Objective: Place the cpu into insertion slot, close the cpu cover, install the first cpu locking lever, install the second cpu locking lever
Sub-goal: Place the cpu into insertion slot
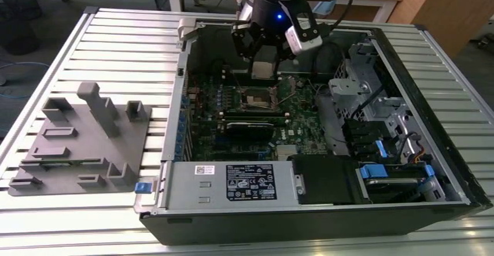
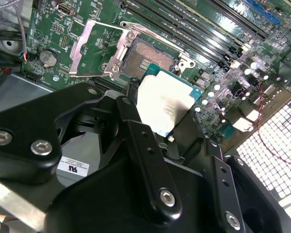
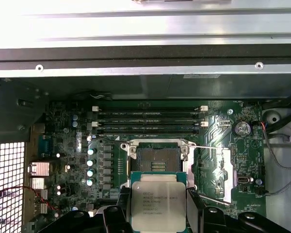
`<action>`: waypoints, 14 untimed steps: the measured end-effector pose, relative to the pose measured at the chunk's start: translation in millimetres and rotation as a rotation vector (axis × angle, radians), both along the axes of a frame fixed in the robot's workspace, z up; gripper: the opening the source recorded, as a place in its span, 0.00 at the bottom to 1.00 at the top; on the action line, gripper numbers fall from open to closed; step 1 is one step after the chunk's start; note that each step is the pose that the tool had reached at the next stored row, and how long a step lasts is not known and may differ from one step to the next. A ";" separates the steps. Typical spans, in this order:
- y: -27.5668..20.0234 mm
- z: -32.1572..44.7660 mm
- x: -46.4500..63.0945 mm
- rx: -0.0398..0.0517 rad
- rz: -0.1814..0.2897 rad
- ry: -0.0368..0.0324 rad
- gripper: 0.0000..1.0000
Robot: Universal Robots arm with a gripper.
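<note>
My gripper [image 1: 264, 65] hangs inside the open computer case, just above the motherboard [image 1: 231, 123]. It is shut on the cpu [image 3: 158, 206], a small square chip with a silvery top, pinched by its edges between black fingers [image 2: 136, 126]. The insertion slot [image 3: 157, 158] lies open right beside the held chip, its dark pin field bare, as the second wrist view also shows [image 2: 148, 56]. The cpu cover [image 2: 80, 46], a silvery frame, is flipped open to one side of the slot [image 3: 226, 170]. Thin wire levers [image 3: 206, 146] stand loose by it.
Long black memory slots [image 3: 148, 121] run just past the socket. Drive bays and cables [image 1: 371, 129] fill the case toward the exterior view's right. A silvery metal box with a black label sits at the case's near edge. A grey fixture with pegs [image 1: 77, 140] rests on the slatted table.
</note>
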State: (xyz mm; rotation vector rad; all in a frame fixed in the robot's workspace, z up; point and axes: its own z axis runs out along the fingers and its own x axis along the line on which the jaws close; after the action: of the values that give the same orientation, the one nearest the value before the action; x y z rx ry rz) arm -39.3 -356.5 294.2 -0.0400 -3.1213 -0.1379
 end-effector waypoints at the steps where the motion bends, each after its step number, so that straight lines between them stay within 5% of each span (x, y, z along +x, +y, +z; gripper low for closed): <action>1: 0.0 -0.1 0.0 0.0001 0.000 0.0000 0.54; 14: 0.0 -3.0 0.0 0.0000 0.000 0.0001 0.54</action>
State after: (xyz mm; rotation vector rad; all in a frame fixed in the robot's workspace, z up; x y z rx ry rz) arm -39.3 -356.5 291.2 -0.0400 -3.1212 -0.1378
